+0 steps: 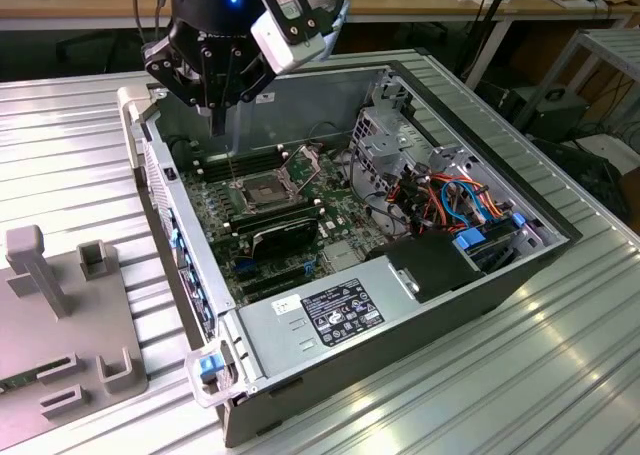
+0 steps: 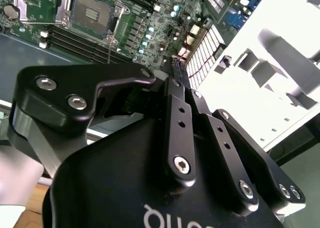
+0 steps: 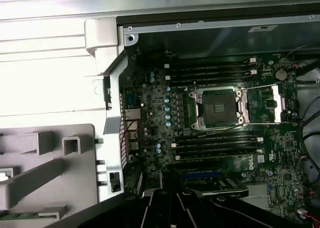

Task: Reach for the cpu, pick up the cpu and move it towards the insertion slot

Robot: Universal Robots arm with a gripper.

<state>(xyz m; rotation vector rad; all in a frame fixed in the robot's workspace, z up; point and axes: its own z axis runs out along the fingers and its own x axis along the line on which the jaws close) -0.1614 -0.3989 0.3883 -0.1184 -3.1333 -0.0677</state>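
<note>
Black gripper hangs over the far corner of an open computer case, toward the exterior view's left, above the motherboard and apart from it. Its fingers are drawn together in the second wrist view. Whether the cpu is pinched edge-on between them cannot be told. White lettering runs across the gripper body, cut off at the frame edge.

The insertion slot lies below the gripper, a little toward the exterior view's right. Its dark pin field is bare, its metal latch frame is swung open beside it, and a thin lever stands upright at its corner. Long black memory slots run along both sides of the slot, and a black finned card sits just past the nearer bank.

White print dots the green board, too small to read. A white-and-black label covers part of the grey power supply, and a small sticker sits on the case wall. Outside the case, a grey fixture block stands on the ribbed metal table.
</note>
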